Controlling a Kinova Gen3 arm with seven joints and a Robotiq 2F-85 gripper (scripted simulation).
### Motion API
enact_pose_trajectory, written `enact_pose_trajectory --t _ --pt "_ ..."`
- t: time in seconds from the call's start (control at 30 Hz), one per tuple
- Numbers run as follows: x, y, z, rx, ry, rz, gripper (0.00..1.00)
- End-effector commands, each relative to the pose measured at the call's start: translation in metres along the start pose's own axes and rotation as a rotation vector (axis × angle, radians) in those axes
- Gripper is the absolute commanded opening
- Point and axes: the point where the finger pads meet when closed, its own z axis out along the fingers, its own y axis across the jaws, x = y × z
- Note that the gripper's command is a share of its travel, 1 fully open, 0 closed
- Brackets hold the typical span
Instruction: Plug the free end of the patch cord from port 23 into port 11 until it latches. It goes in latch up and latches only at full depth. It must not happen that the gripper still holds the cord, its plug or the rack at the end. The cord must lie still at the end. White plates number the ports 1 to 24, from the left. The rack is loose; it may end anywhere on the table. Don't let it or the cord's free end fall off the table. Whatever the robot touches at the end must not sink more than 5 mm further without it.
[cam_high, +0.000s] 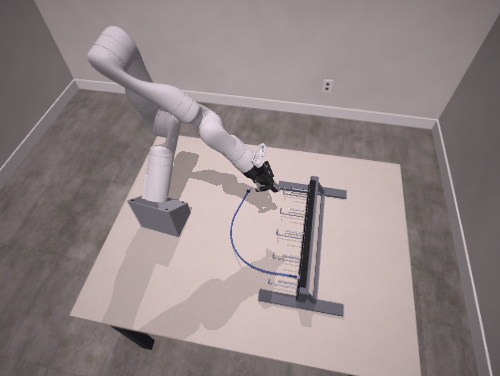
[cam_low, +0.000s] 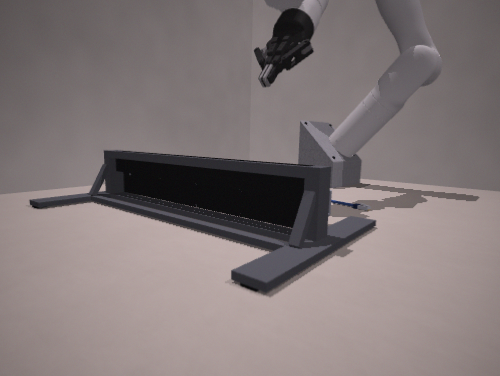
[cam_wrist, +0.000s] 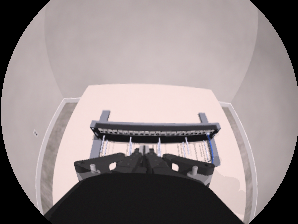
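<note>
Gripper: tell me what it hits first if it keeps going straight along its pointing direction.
Probably the table just short of the rack. The shut, empty gripper points down toward the rack's port side; depth is unclear, so it might meet the rack instead.

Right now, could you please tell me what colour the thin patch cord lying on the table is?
Blue; the thin patch cord shows best in the top view.
</note>
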Motion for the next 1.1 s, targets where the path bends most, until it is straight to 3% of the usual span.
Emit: enact_pose_trajectory --t 0.0,0.3,0.63,1.07 --pt "0.001 0.001 0.0 0.007 0.005 0.01 0.0" --pt "0.001 0.001 0.003 0.007 0.005 0.01 0.0" --pt "0.001 0.001 0.019 0.007 0.005 0.01 0.0" --pt "0.001 0.001 0.079 0.007 0.005 0.01 0.0"
